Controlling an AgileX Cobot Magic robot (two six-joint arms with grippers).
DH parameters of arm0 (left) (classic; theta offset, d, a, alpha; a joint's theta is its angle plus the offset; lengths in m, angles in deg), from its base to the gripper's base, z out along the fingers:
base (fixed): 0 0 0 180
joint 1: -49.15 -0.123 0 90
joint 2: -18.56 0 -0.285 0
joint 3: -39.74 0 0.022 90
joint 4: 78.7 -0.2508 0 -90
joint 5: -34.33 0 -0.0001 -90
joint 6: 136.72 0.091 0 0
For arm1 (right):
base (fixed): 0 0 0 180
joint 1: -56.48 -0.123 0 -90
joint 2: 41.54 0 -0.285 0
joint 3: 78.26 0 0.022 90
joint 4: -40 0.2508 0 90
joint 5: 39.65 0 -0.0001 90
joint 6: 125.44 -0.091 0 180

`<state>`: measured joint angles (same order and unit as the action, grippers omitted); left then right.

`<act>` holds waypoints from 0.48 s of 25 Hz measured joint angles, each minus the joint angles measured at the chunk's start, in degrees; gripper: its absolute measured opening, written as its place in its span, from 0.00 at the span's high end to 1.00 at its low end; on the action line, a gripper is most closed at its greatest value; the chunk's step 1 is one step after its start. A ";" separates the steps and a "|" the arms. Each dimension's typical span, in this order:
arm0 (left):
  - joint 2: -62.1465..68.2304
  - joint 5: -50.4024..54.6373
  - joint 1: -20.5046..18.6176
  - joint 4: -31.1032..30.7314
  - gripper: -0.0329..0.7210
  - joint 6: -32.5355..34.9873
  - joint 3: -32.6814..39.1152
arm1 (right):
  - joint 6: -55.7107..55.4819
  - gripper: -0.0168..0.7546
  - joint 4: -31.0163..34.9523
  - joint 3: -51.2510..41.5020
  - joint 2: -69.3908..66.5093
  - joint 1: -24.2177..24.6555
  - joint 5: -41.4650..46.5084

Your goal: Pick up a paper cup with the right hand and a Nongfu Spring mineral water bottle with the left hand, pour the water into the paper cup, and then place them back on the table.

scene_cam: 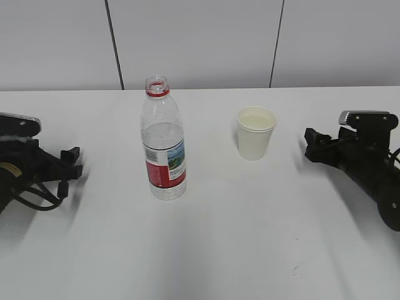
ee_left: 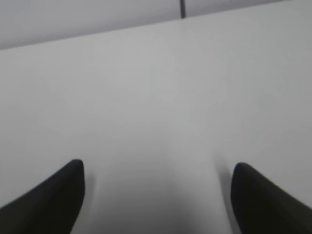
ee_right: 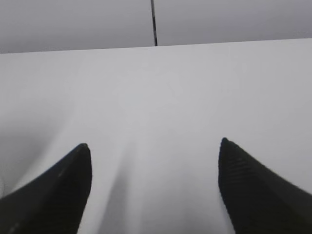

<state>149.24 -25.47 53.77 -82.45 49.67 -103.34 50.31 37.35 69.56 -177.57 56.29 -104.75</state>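
The Nongfu Spring mineral water bottle [scene_cam: 164, 141] stands upright on the white table [scene_cam: 237, 237], uncapped, with clear water [scene_cam: 163, 134] partway up. To its right stands the white paper cup [scene_cam: 255, 132], upright. My left gripper [scene_cam: 74, 164] rests low at the left edge, well clear of the bottle, open and empty. My right gripper [scene_cam: 312, 145] sits at the right, a short way from the cup, open and empty. In the left wrist view the left gripper [ee_left: 158, 173] shows only bare table between its fingers. The right wrist view shows the same for the right gripper [ee_right: 155, 152].
A grey panelled wall [scene_cam: 200, 44] with dark seams runs behind the table's far edge. A small dark scuff [scene_cam: 295, 270] marks the tabletop near the front right.
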 joint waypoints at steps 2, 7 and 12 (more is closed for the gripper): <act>-1.53 4.73 0.00 3.27 0.23 2.16 0.00 | -1.85 0.21 -0.78 0.00 1.46 1.05 1.94; -7.04 19.95 0.00 11.01 0.23 8.25 -1.98 | -2.98 0.21 -1.73 -0.02 6.98 1.91 11.40; -12.45 36.60 0.00 12.16 0.23 9.21 -7.15 | -3.06 0.21 -1.99 -0.12 12.39 1.91 22.93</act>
<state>136.79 11.13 53.77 -70.29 58.88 -110.49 47.24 35.37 69.43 -165.18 58.21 -81.82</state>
